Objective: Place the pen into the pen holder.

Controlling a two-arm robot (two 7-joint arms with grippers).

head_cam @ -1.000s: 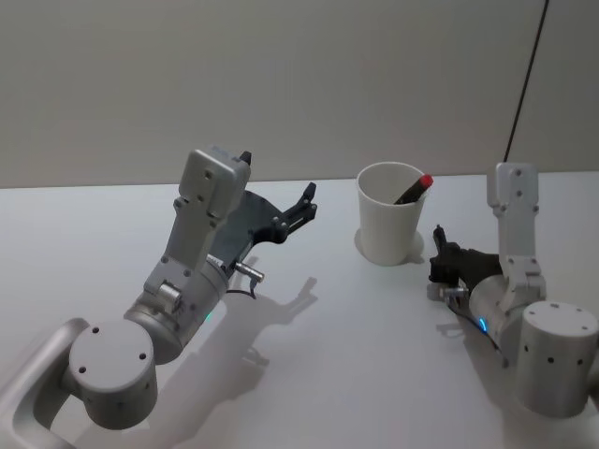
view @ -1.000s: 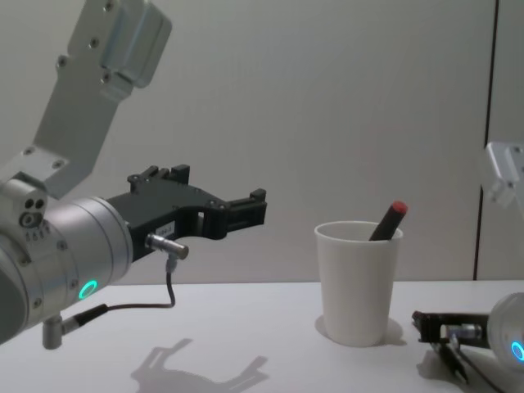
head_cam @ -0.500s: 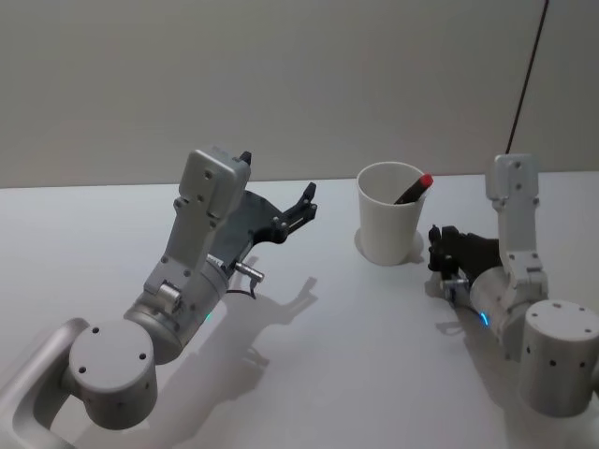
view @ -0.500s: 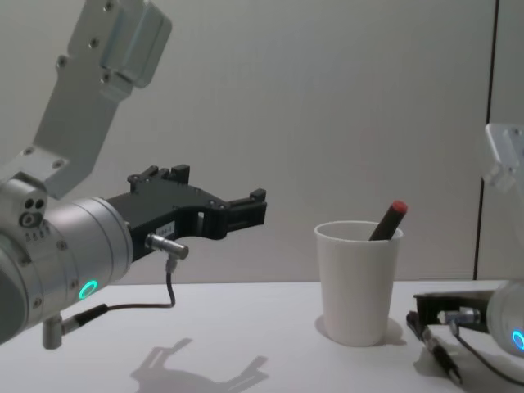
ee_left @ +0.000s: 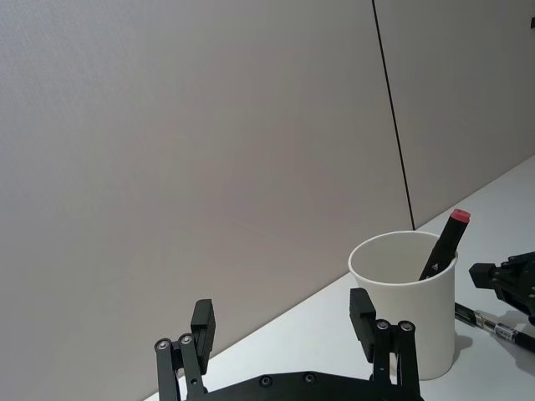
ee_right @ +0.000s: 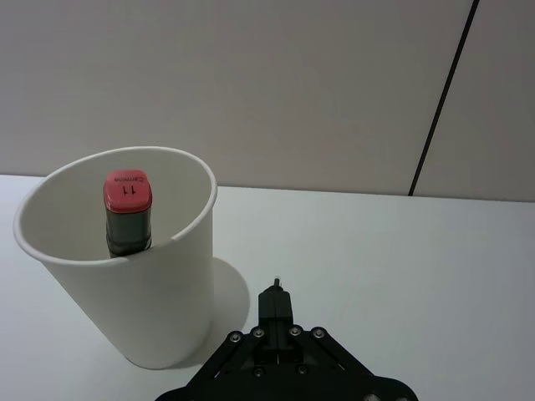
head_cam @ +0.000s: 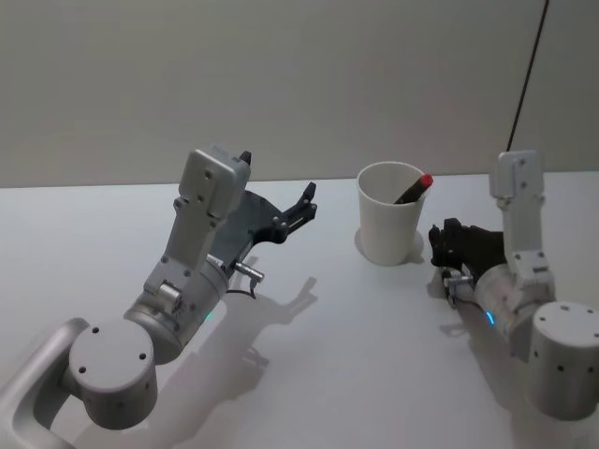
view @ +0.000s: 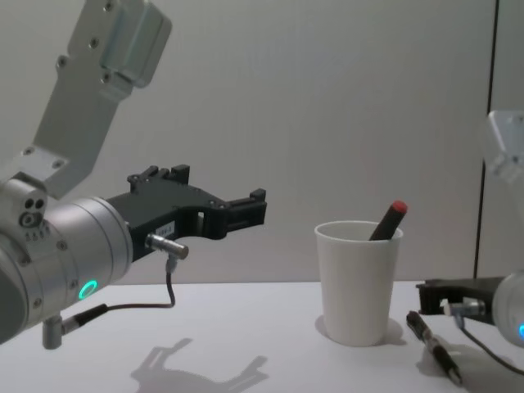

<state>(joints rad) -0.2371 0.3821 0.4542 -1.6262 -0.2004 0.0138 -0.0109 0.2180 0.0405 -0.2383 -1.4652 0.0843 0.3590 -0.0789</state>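
Observation:
The pen [head_cam: 413, 191], a thick black marker with a red end [ee_right: 127, 190], stands tilted inside the pen holder [head_cam: 387, 227], a white paper cup [view: 359, 282]. My left gripper [head_cam: 307, 201] hangs open in the air to the left of the cup [ee_left: 405, 311], with nothing between its fingers. Just right of the cup's base, my right gripper [head_cam: 440, 249] sits low and shut above a thin black click pen [view: 435, 349]. That click pen lies flat on the table.
The white table [head_cam: 337, 355] runs to a plain grey wall behind. A dark vertical seam [ee_right: 441, 93] marks the wall at the right. Open tabletop lies between the two arms and in front of the cup.
My right gripper has risen a little and edged toward the cup, leaving the thin click pen on the table. The left arm and the marker in the cup have not moved.

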